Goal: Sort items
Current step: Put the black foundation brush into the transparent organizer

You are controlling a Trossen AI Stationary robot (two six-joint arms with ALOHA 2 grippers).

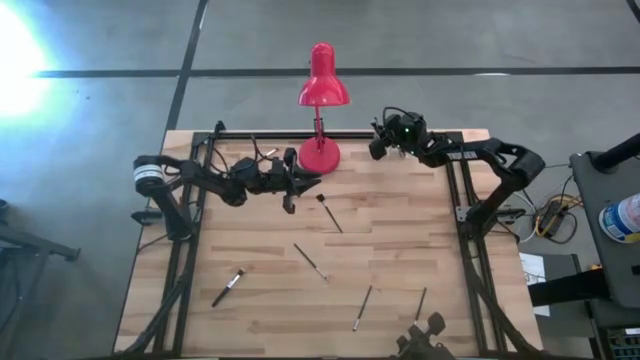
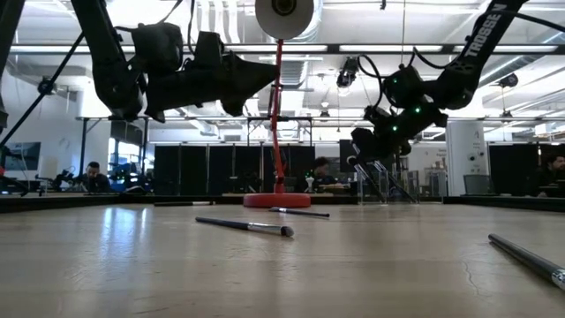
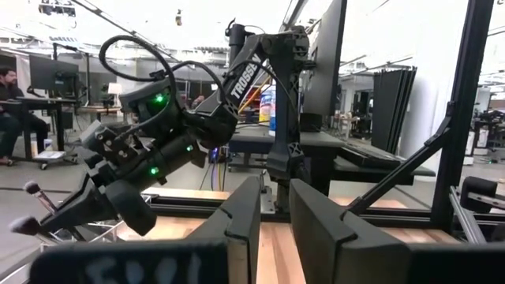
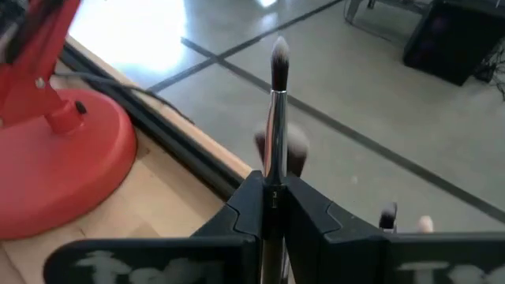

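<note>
We see the right gripper (image 4: 272, 207) near the table's far edge beside the red desk lamp (image 1: 322, 88), fingers clamped on a brush (image 4: 278, 102). The left gripper (image 3: 274, 213) hangs in the air with a narrow gap, holding nothing. Six brushes (image 1: 310, 260) lie scattered on the wooden table (image 1: 400, 240).

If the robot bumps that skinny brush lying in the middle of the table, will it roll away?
Probably. The brush looks thin and round, lying flat on the smooth table, so a sideways nudge could roll it. It seems stiff and light, so it likely slides easily too.

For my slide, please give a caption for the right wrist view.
Right gripper fingers closed on an upright brush, beside the red lamp base.
</note>
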